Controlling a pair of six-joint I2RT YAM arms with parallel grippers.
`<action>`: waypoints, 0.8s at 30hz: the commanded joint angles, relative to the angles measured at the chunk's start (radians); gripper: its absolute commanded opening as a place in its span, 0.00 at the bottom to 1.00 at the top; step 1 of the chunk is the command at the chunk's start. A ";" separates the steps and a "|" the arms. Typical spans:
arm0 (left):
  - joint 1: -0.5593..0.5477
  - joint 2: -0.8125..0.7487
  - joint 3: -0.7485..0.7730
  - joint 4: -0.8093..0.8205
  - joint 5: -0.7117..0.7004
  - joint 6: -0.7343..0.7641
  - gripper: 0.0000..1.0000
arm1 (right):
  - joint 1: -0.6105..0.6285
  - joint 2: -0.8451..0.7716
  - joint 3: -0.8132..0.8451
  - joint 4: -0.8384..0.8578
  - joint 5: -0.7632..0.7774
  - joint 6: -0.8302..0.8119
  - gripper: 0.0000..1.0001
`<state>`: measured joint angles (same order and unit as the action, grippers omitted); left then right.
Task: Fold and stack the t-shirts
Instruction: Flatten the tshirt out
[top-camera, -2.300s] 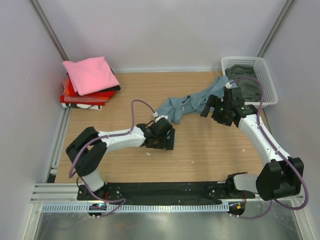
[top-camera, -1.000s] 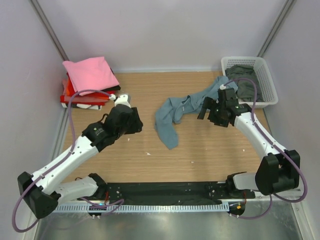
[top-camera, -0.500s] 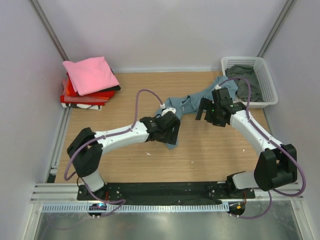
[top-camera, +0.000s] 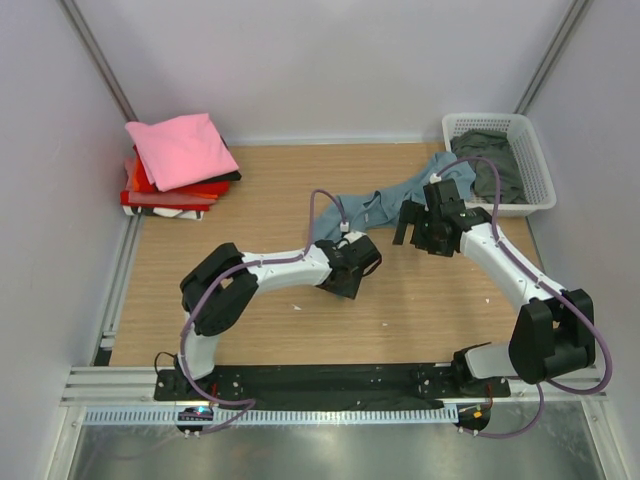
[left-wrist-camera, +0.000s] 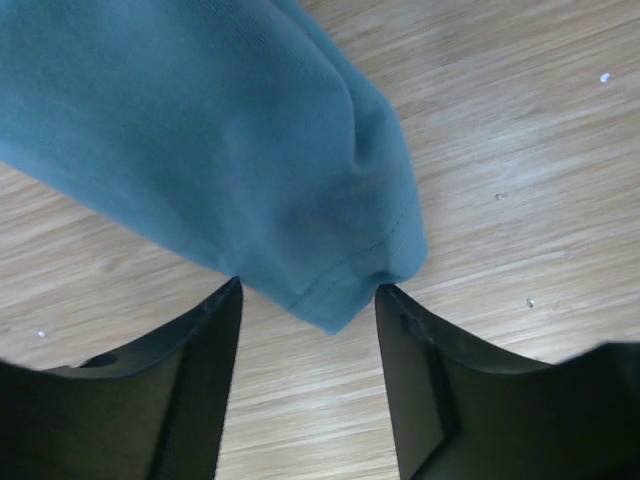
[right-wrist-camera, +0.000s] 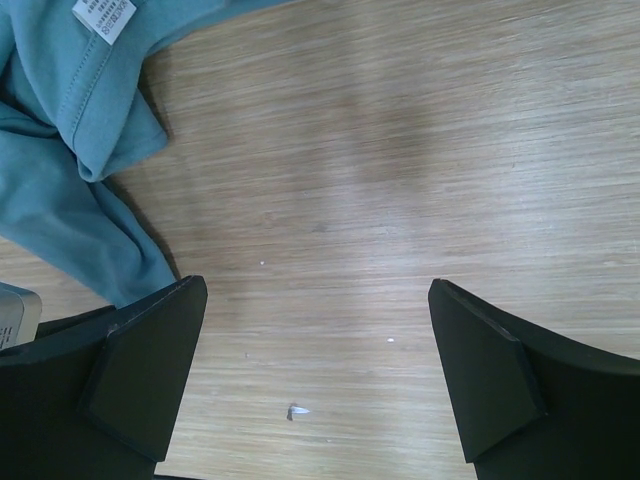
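Note:
A slate-blue t-shirt (top-camera: 375, 208) lies crumpled across the middle of the table, its far end reaching up to the basket. My left gripper (top-camera: 352, 268) sits over the shirt's near end and hides it from above. In the left wrist view a hemmed corner of the shirt (left-wrist-camera: 250, 150) pokes between the tips of the left gripper (left-wrist-camera: 310, 290), whose jaws are open and not pinching it. My right gripper (top-camera: 420, 225) stands open beside the shirt's middle. In the right wrist view the right gripper (right-wrist-camera: 315, 290) is over bare wood, with the shirt (right-wrist-camera: 70, 190) and its white label at the upper left.
A stack of folded shirts stands at the back left, pink (top-camera: 180, 148) on top of red (top-camera: 175, 196) and black. A white lattice basket (top-camera: 535, 165) at the back right holds a dark grey-green shirt (top-camera: 492, 165). Grey walls enclose the wooden table (top-camera: 250, 200).
My left arm swung in from the left side to the shirt's near end, and its jaws went from wide open to about half open. The right gripper shifted slightly left.

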<state>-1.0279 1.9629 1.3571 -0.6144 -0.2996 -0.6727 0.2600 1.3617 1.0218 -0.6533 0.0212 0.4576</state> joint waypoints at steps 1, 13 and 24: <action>-0.003 0.010 0.023 -0.015 -0.029 0.001 0.52 | 0.001 -0.026 -0.008 0.030 0.016 -0.017 1.00; 0.012 -0.090 -0.036 -0.077 -0.098 0.028 0.00 | 0.001 0.004 0.007 0.032 0.011 -0.016 1.00; 0.215 -0.522 -0.276 -0.090 -0.006 0.107 0.00 | 0.113 0.155 0.154 0.095 -0.060 0.073 0.97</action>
<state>-0.8433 1.4616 1.1130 -0.6807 -0.3302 -0.6094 0.3145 1.4780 1.0790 -0.6239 -0.0216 0.4896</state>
